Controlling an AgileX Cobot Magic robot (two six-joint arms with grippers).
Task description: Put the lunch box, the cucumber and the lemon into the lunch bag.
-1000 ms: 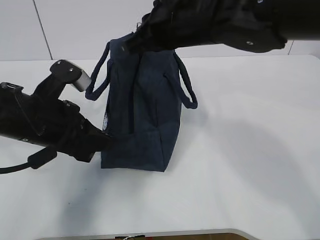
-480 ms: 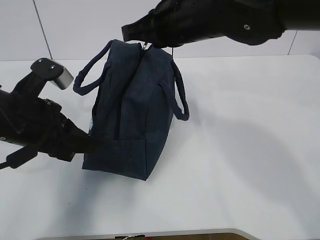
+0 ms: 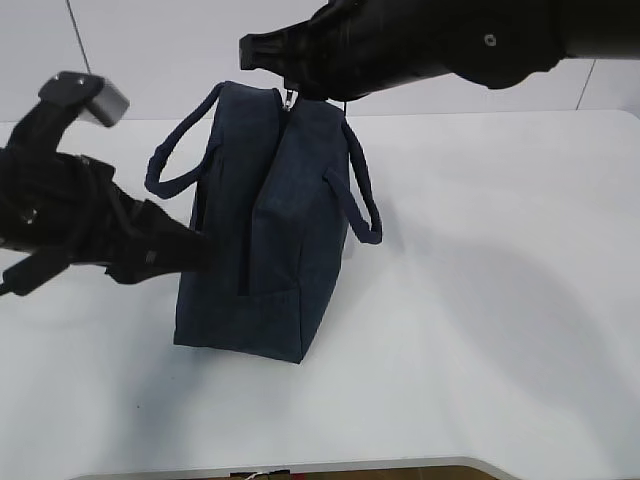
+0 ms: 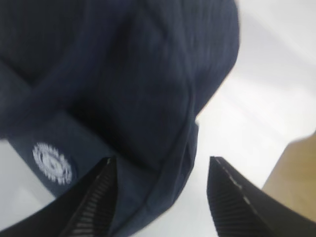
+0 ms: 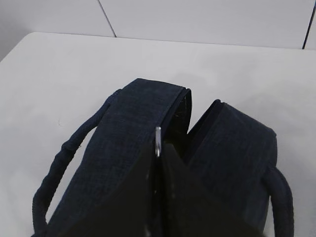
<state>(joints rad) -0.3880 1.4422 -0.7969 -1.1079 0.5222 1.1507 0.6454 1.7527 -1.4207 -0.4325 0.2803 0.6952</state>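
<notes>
The dark navy lunch bag [image 3: 270,230] stands upright on the white table. My right gripper [image 3: 290,88] reaches in from the upper right and is shut on the metal zipper pull [image 5: 158,141] at the far end of the bag's top; beyond the pull the top gapes a little. My left gripper [image 3: 203,247] is at the bag's left side, about halfway up. Its jaws are open, and a lower corner of the lunch bag [image 4: 148,148] shows between them, next to the left finger [image 4: 96,197]. The lunch box, the cucumber and the lemon are out of view.
Two padded loop handles hang off the bag, one on the left [image 3: 170,165] and one on the right [image 3: 362,205]. The white table [image 3: 500,300] stretches to the right and front of the bag. Its front edge [image 3: 330,466] is close to the bottom of the exterior view.
My left gripper has opened and let go of the bag's side, and that arm has lifted. The bag shifted left, and the right gripper stayed about where it was with the zipper pull.
</notes>
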